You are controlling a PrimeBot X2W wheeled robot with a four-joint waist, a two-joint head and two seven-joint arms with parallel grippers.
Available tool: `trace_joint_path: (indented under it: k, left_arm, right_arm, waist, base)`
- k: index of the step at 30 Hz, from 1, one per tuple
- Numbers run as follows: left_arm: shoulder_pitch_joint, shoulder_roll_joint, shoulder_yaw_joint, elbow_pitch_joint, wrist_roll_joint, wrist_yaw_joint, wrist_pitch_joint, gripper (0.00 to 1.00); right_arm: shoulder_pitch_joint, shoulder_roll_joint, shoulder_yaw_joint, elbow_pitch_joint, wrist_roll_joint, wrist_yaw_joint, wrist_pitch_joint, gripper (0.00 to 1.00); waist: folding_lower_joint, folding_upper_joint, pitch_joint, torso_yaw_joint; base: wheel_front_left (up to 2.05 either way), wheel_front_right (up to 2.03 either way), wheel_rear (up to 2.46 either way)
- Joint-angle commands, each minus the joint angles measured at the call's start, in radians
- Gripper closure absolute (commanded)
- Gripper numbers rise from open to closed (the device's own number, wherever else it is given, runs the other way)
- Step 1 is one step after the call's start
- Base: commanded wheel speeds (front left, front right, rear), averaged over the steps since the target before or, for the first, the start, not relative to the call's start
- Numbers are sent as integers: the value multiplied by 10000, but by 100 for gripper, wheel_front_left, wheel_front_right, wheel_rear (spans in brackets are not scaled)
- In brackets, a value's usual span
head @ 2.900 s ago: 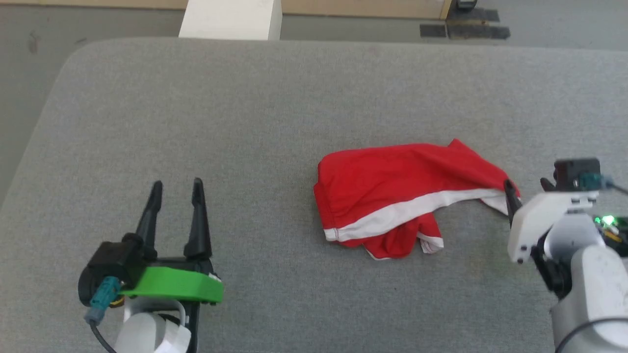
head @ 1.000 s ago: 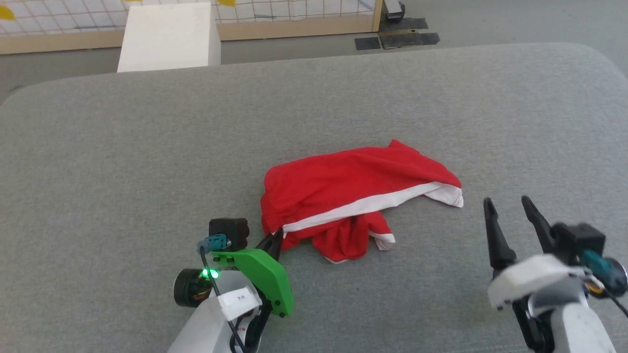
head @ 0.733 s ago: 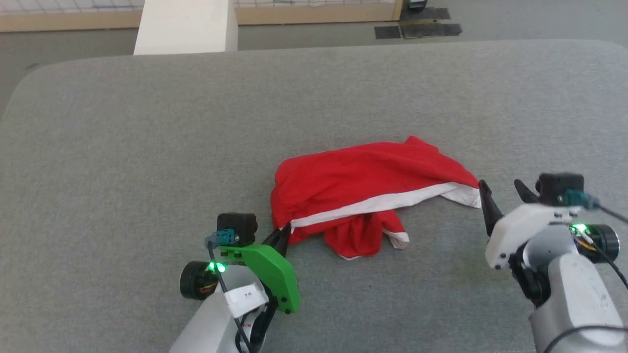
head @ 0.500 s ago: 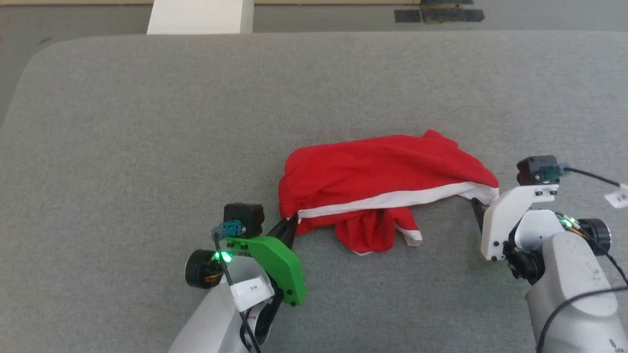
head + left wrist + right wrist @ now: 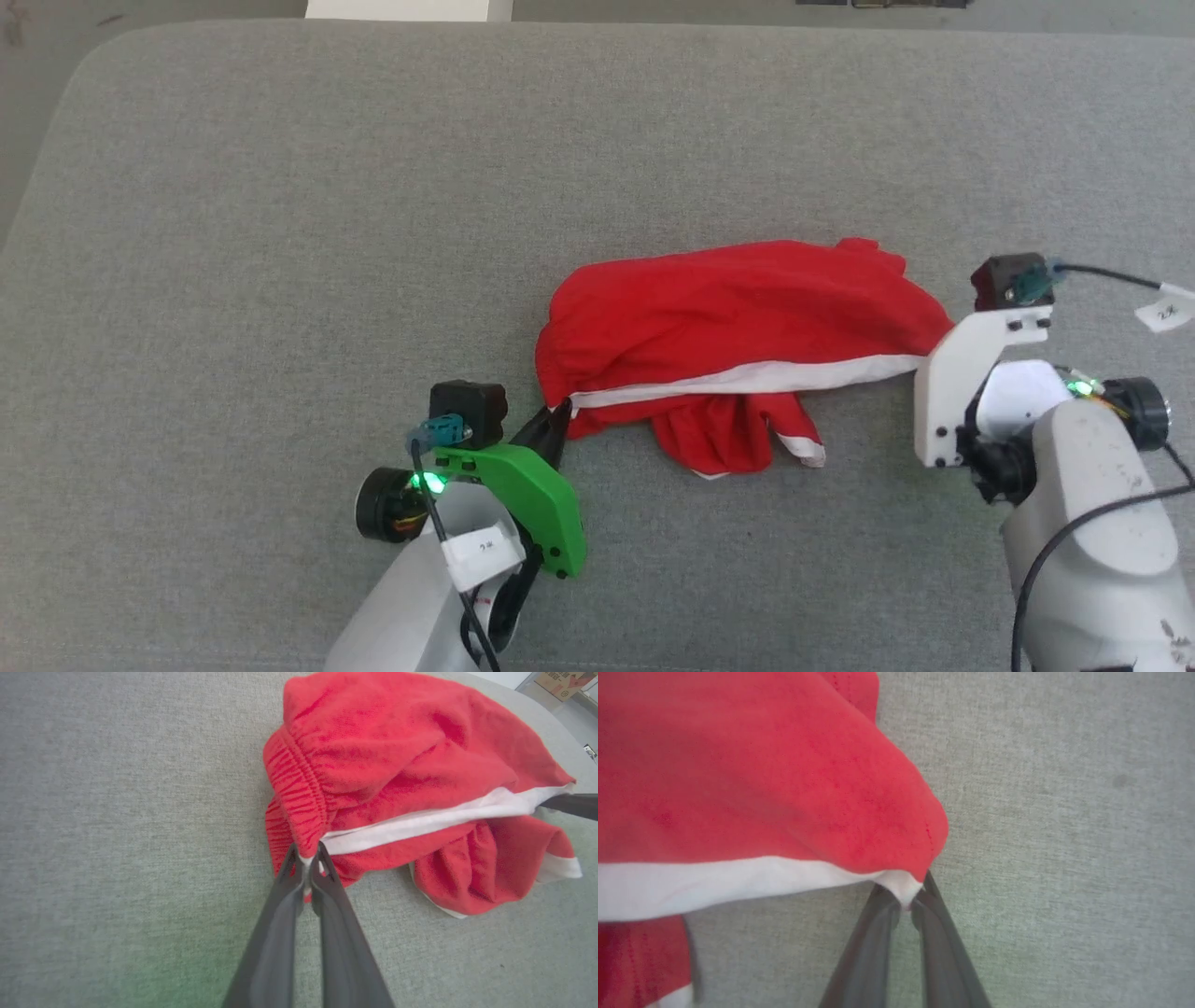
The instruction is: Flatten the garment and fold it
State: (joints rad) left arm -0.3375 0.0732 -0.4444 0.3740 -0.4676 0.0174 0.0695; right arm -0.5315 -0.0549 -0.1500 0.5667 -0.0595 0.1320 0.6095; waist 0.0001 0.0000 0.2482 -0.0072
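While each gripper grasps one end of it, the garment (image 5: 728, 317) lies crumpled on the grey padded table (image 5: 280, 233), a little toward three o'clock from the middle of the head view. The left gripper (image 5: 306, 858) is clenched on the corner where the gathered waistband (image 5: 299, 788) meets the white stripe (image 5: 420, 821), at the garment's eight o'clock, with a sliver of cloth showing between its fingers. The right gripper (image 5: 906, 898) is pinched on the white tip at the garment's three o'clock, where only a small nub of fabric sits between its fingertips.

That thin bite looks like the weakest point. If the arms draw apart or lift sharply, the tip could slide out and the right end would drop back in a heap. Both holds appear to sit along the same striped side, so tension would mostly straighten that seam. The second leg (image 5: 738, 439), bunched underneath at six o'clock, may stay tucked or twist rather than open out. I cannot tell whether either grip takes one layer or both. A single layer could let the shorts balloon open unevenly. Dragging low across the rough table surface could also catch the loose leg and roll it further under.
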Motion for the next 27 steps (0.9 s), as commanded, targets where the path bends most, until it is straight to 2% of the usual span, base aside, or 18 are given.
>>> trace_joint_path:
  k: [1,8,13,20,27]
  left_arm:
    - [-74,34,-11,23,-39,-35,-69,100]
    - [226,128,32,-192,-140,-25,-362,100]
    - [554,334,132,-837,-330,-93,-384,100]
    - [180,946,508,-1979,-1042,-614,465,100]
    - [-1606,1580,995,-2473,-1821,-997,1872,100]
  right_arm:
    - [467,47,70,-39,189,-13,-216,100]
    - [1852,47,422,-1516,2080,-13,-2210,100]
    - [3041,47,777,-2622,2923,-13,-2631,100]
    - [3288,47,1401,-4332,2778,-13,-1444,100]
    - [1285,-45,1885,-5226,2311,-13,-132,100]
  waist:
    - [-1,0,-138,-49]
    - [-1,0,-769,-407]
    - [-1,0,-1284,-695]
    - [-1,0,-1462,-1091]
    - [-1,0,-774,-1301]
  base:
    - [0,0,0]
    - [0,0,0]
    - [0,0,0]
    - [0,0,0]
    - [0,0,0]
